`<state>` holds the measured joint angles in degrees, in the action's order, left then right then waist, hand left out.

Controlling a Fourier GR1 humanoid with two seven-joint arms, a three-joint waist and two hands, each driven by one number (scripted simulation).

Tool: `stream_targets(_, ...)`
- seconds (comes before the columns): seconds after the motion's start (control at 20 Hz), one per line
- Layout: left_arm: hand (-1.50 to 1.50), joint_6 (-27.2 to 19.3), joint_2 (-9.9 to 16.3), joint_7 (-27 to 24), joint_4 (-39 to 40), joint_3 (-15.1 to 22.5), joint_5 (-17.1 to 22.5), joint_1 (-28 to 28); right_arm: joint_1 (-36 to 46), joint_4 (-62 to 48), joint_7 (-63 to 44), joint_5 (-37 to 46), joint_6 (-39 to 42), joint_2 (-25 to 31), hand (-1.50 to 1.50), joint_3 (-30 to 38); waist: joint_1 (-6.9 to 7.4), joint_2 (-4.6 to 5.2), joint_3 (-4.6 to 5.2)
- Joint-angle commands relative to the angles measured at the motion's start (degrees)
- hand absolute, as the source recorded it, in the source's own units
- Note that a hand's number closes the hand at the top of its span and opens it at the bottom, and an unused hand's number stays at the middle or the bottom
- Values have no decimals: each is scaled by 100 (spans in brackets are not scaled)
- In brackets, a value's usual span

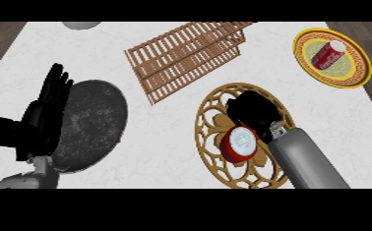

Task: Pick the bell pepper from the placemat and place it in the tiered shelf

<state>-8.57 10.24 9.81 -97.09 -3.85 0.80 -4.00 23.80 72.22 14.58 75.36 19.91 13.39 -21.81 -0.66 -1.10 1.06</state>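
A red bell pepper (240, 143), pale on top, lies on the round tan openwork placemat (210, 127) at lower centre right. My right hand (251, 108) hovers over the mat just behind and to the right of the pepper, its fingers curled down beside it; whether they touch it is hidden. The brown slatted tiered shelf (185, 58) sits tilted at upper centre. My left hand (45, 111) rests open at the left edge, fingers up.
A dark grey round plate (91, 124) lies next to the left hand. A yellow-rimmed plate (351, 72) at the upper right holds a red can (327, 55). A grey round object (82, 24) peeks in at the top left.
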Motion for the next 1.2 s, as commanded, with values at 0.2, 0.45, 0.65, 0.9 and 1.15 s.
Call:
stream_targets(0.2,0,138,27,-182,136,-68,86,120,-969,1030,-1808,-605,426,-1298,150,-282,12,73,-100)
stream_targets(0.45,0,-10,-89,-30,29,32,-36,105,-1231,2207,-2580,-1546,912,-1320,150,-623,40,72,-104)
stream_targets(0.65,0,250,134,-144,-44,-147,144,241,-1312,3241,-3116,-2631,612,-1332,150,-325,66,72,-103)
stream_targets(0.9,0,113,20,-71,-24,-111,91,28,-940,4587,-4636,-3494,265,-1337,150,-166,34,73,-99)
stream_targets(1.15,0,143,4,-115,278,-81,18,-147,342,4983,-6116,-3710,408,-1338,150,370,73,102,-98)
